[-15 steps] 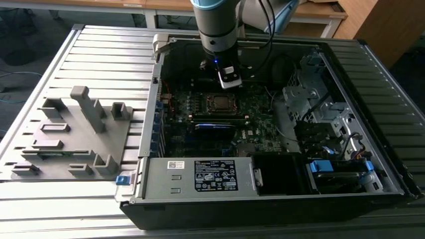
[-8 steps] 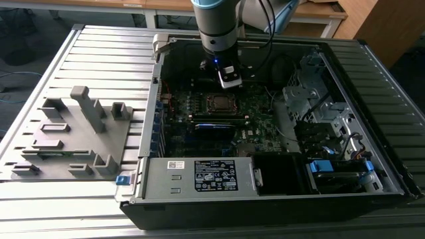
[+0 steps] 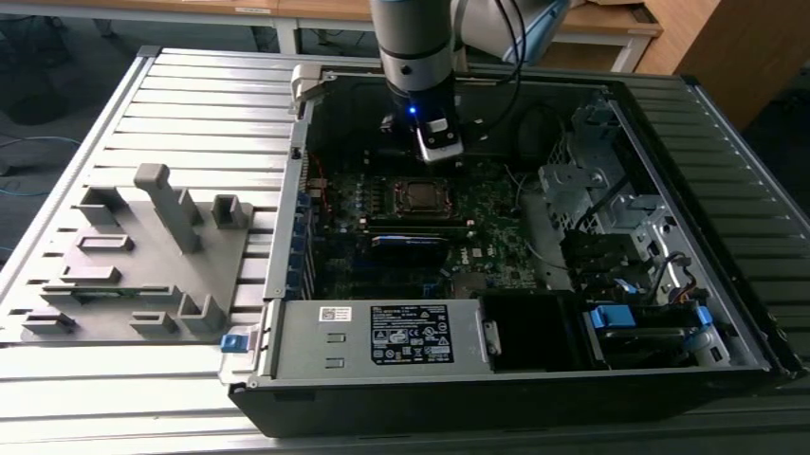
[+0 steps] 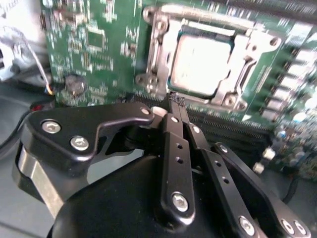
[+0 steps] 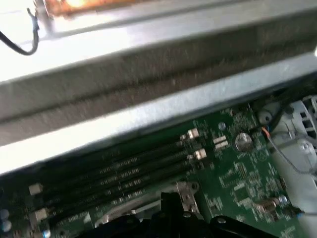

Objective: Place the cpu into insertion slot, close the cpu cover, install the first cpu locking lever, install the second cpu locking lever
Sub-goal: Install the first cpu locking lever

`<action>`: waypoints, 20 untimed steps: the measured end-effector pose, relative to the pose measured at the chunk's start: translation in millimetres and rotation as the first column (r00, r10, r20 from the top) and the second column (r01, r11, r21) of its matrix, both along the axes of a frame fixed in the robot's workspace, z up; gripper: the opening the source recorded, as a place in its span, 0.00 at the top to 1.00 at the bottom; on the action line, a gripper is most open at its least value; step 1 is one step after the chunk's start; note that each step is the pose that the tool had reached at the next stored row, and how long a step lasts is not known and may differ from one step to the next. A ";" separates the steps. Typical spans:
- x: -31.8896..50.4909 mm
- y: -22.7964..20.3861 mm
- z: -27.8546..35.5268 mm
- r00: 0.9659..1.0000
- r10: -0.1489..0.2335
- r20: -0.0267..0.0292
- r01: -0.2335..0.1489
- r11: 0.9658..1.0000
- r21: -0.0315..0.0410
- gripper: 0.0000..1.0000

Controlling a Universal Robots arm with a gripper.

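I am hovering my gripper (image 4: 176, 100) just beside the processor socket inside an open computer case (image 3: 708, 114) lying on its side on the slatted metal tabletop (image 3: 190, 104); in the second wrist view my jaws are standing pressed together, tips meeting with nothing between them, and pointing at the socket's near edge, so I am judging myself closed and carrying nothing; the cpu (image 4: 202, 63) is already lying flat in the insertion slot, its dull pale metal face turned up toward me and its edges running square with the socket, so being square it is offering no long axis to speak of; the cpu cover (image 4: 157, 59) is sitting down over it as a silvery frame, the chip's face showing through the large cut-out, which I am reading as the cover closed so that it can bear on the chip's rim; whether either locking lever is latched I cannot tell; in the exterior view the socket (image 3: 419, 194) is lying near the middle of the green motherboard (image 3: 506, 227), with my arm coming down from the far side of the case; in the first wrist view the memory slots (image 5: 124, 173) are running in parallel rows beside the socket; a grey parts fixture (image 3: 139, 256) is standing on the tabletop at the exterior view's left, well apart from the work
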State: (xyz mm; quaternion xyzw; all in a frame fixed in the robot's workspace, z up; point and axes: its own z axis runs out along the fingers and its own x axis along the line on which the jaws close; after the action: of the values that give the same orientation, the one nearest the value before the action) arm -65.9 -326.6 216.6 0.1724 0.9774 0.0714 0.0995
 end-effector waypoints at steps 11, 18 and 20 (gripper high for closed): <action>2.1 0.0 -0.1 1.000 -0.004 -0.016 0.003 0.998 -0.058 0.89; 3.8 0.0 -1.5 0.991 -0.004 -0.135 -0.004 0.998 -0.059 0.89; 4.1 0.0 -1.7 0.987 -0.004 -0.159 -0.005 0.998 -0.059 0.89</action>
State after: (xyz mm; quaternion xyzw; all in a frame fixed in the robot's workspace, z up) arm -61.8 -326.6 214.9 0.1742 0.9839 0.0286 0.0264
